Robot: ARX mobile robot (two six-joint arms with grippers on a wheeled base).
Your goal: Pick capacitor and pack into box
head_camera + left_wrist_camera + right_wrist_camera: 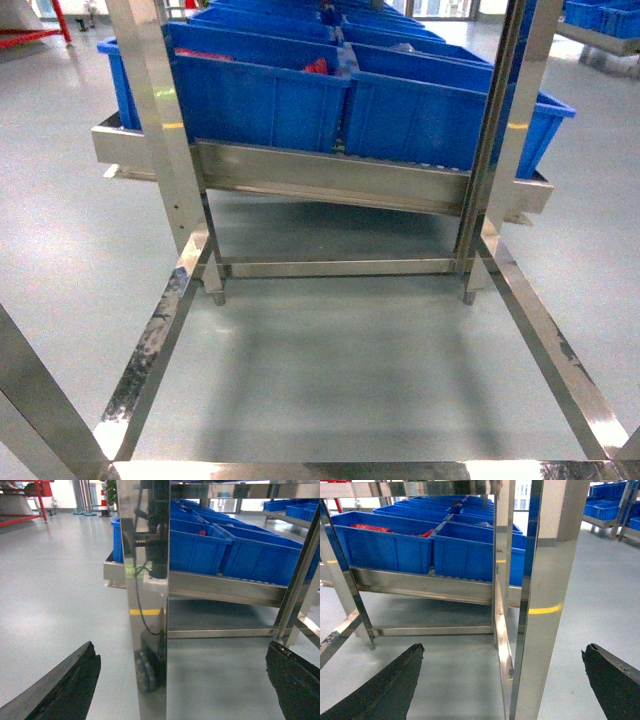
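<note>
While you're hunting for the pale pink plastic box and the capacitor, neither shows in any view, so you can't judge which arm is nearer. Both the left gripper (182, 680) and right gripper (502, 677) hang spread wide and empty, facing the blue plastic crates (300, 95) on the stainless steel rack (330, 175) straight ahead.

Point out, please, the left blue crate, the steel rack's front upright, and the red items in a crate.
Left blue crate (265, 105): head view, front wall.
Steel rack's front upright (145, 605): left wrist view, mirrored face.
Red items (367, 528): right wrist view, pile's top.
</note>
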